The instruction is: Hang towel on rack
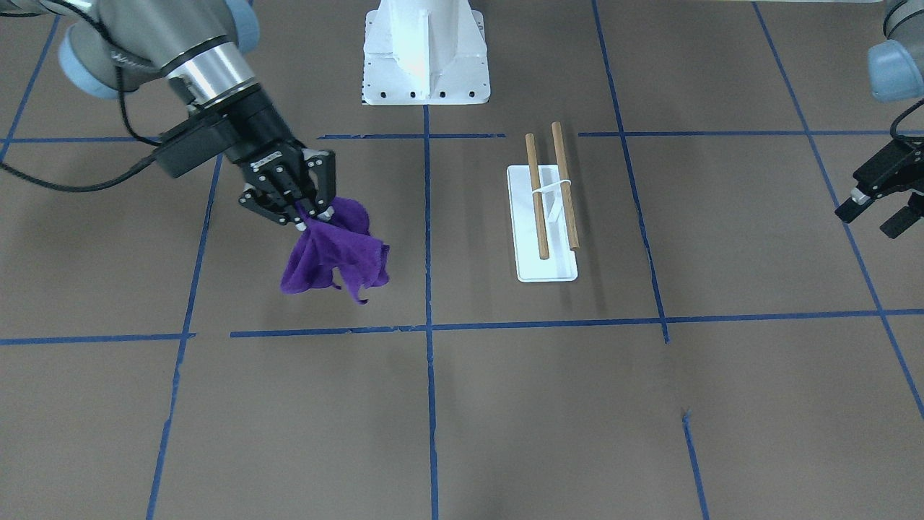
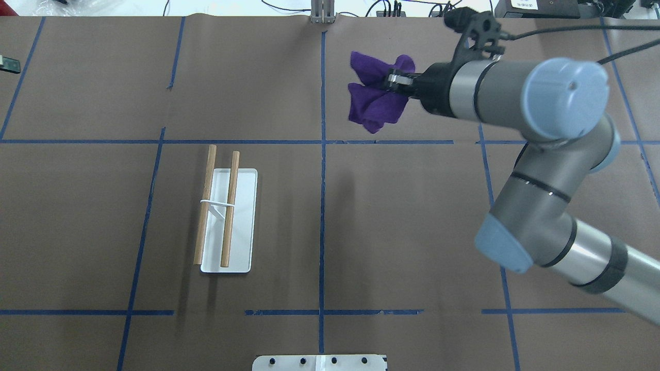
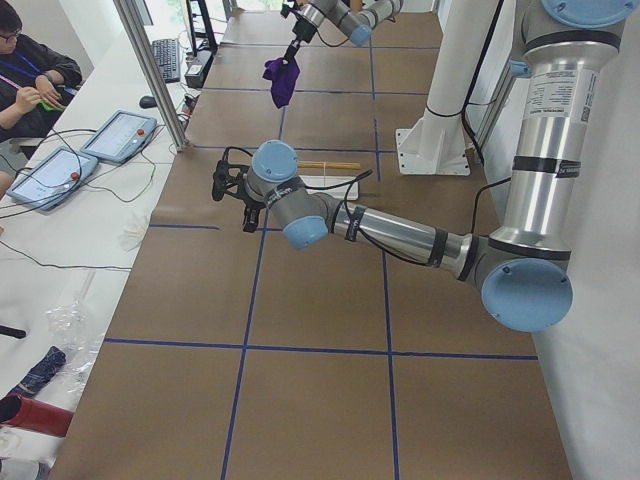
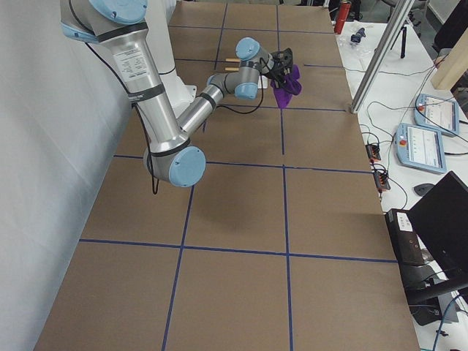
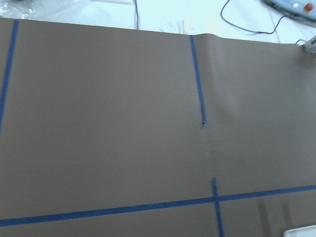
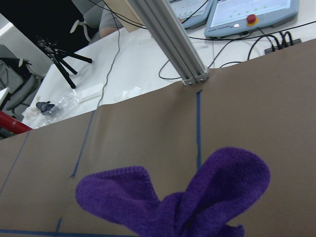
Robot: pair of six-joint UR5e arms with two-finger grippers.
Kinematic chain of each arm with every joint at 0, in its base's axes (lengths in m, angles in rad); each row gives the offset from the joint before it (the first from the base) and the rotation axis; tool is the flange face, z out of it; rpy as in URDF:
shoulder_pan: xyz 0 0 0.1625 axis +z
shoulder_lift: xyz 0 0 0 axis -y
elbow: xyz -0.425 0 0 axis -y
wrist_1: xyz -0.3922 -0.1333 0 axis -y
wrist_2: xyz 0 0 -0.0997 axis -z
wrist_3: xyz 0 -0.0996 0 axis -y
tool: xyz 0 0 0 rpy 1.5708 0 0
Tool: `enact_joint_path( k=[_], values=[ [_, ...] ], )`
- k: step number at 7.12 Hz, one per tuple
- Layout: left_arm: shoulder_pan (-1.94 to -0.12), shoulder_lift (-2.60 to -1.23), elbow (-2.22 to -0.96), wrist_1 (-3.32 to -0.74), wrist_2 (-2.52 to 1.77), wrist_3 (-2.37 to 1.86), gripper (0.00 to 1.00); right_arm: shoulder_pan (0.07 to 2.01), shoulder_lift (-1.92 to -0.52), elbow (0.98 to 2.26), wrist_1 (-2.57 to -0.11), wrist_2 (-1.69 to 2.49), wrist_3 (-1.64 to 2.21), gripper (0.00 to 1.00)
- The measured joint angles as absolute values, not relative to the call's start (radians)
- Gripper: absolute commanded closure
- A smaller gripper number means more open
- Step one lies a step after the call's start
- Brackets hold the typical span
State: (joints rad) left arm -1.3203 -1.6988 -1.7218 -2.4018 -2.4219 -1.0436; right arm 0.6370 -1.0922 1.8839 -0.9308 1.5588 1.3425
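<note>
The purple towel [image 1: 333,253] hangs bunched from my right gripper [image 1: 312,217], which is shut on its top and holds it above the table, well to the side of the rack. It also shows in the overhead view [image 2: 376,98] and the right wrist view [image 6: 187,202]. The rack [image 1: 546,217] stands mid-table with a white base [image 2: 242,226] and two brown dowel rods [image 2: 230,206], and nothing hangs on it. My left gripper [image 1: 875,214] is open and empty, away from the rack on its other side.
The white robot pedestal [image 1: 424,54] stands at the robot's side of the table. Blue tape lines [image 1: 427,325] cross the brown table cover. Operator tablets [image 3: 120,135] and cables lie beyond the table's far edge, near a metal post [image 6: 168,39].
</note>
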Motion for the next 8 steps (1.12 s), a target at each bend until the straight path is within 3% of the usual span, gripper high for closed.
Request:
enact_joint_path(
  k=[4,8],
  values=[
    [-1.176,-1.91,-1.761,-2.491,-2.304,-1.668,0.0,0.514,-1.015,1.894,-0.935,1.318,1.349,1.0],
    [-0.933,-2.097,-1.777,-2.392,-2.103,-2.047,0.0,0.454,-1.006,1.892,-0.937,1.211,1.345,1.0]
  ],
)
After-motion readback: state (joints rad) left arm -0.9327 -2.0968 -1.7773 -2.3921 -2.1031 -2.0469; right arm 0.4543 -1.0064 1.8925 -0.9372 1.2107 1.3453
